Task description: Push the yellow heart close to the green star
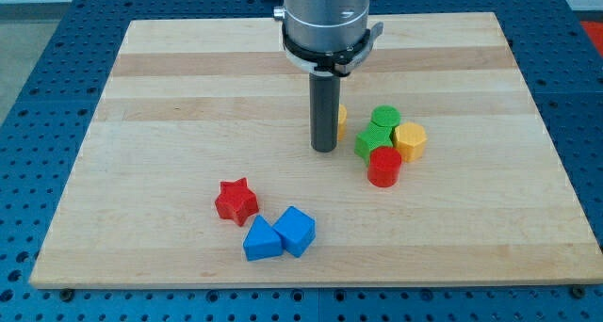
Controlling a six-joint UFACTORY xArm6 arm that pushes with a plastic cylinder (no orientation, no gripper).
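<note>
The yellow heart is mostly hidden behind my rod; only a sliver shows on the rod's right side, and its shape cannot be made out. The green star lies just right of it, in a tight cluster with a green cylinder, a yellow hexagon and a red cylinder. My tip rests on the board just left of the green star and in front of the yellow heart, toward the view's bottom.
A red star, a blue triangle and a blue cube sit together at the view's lower middle. The wooden board lies on a blue perforated table.
</note>
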